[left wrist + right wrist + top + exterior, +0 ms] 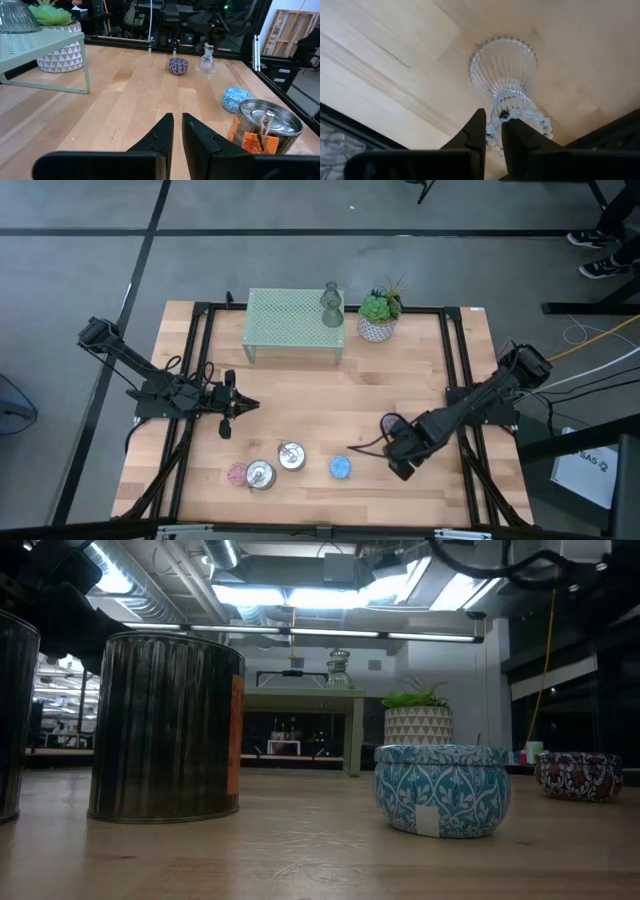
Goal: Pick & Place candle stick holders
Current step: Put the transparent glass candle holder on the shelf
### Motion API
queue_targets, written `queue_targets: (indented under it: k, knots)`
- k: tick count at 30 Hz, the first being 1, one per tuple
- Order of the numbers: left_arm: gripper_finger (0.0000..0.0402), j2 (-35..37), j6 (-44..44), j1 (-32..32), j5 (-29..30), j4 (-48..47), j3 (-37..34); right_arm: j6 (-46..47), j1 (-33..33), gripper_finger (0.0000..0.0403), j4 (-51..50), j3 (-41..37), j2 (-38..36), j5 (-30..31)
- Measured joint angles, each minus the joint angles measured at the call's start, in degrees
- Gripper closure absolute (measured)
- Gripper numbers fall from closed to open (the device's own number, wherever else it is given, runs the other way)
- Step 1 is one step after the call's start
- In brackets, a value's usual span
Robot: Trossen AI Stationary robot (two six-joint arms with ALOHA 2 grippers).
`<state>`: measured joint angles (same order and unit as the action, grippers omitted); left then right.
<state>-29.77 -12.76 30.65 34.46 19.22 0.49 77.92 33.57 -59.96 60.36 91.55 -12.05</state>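
Standing upright at about four o'clock on the table, your clear glass holder [506,85] has its stem pinched in the right gripper [492,131], fingers narrow around it. The right and left wrist views show this grip; overhead hides it. Your left gripper [229,408] waits near nine o'clock, fingers nearly closed, empty.

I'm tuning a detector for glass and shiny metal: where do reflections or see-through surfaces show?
Low view: ceiling lights streak down the silver tin. Left wrist view: glare on that tin's lid. Right wrist view: the clear glass holder shows the wood through it, the right gripper beside its stem.
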Motion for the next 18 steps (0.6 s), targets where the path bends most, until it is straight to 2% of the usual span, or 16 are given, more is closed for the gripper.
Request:
queue_targets:
  k: [7, 18]
  knots:
    - [0.037, -0.01, 0.0, -0.02, 0.0, 0.0, 0.01, -9.18, -2.58, 0.0361, 3.5, 0.0, -0.06, 1.08]
    - [0.037, -0.01, -0.01, 0.0, 0.02, 0.0, 0.02, -17.96, -5.82, 0.0361, 12.86, 0.04, -0.11, 5.35]
